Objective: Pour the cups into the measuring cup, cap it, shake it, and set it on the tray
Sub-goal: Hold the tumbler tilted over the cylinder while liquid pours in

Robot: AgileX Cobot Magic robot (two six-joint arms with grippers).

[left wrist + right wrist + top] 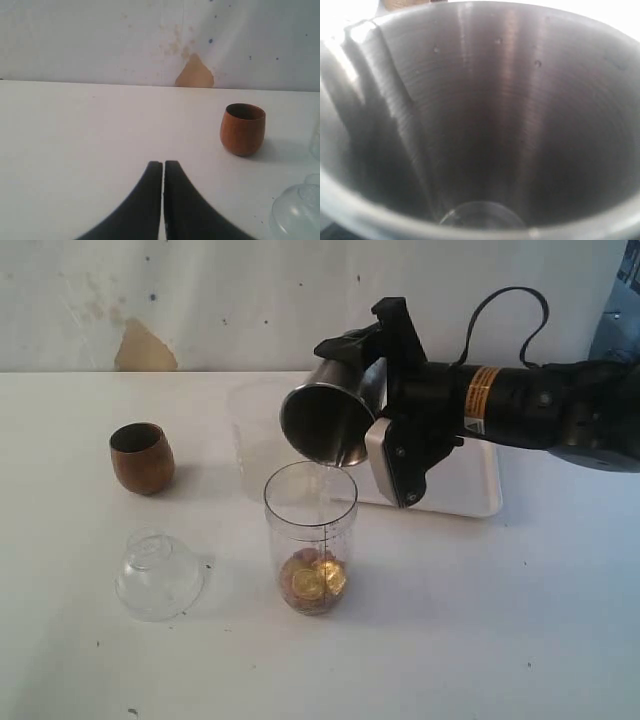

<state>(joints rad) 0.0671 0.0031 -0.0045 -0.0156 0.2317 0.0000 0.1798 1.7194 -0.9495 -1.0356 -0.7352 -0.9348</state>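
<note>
My right gripper (372,400) is shut on the stainless-steel tumbler (325,415), which is tipped mouth-down just over the clear measuring cup (311,535). The measuring cup stands upright mid-table with brown and golden pieces (315,582) at its bottom. The right wrist view shows only the tumbler's inside (490,125). The brown wooden cup (141,457) (242,129) stands upright at the left. The clear domed lid (158,575) (297,210) lies near it. The white tray (470,490) lies behind the right arm. My left gripper (163,163) is shut, holds nothing, and hovers short of the wooden cup.
A faint translucent container (255,425) stands behind the measuring cup, beside the tray's left end. A wall with a brown patch (145,348) runs along the table's far edge. The left arm is out of the exterior view.
</note>
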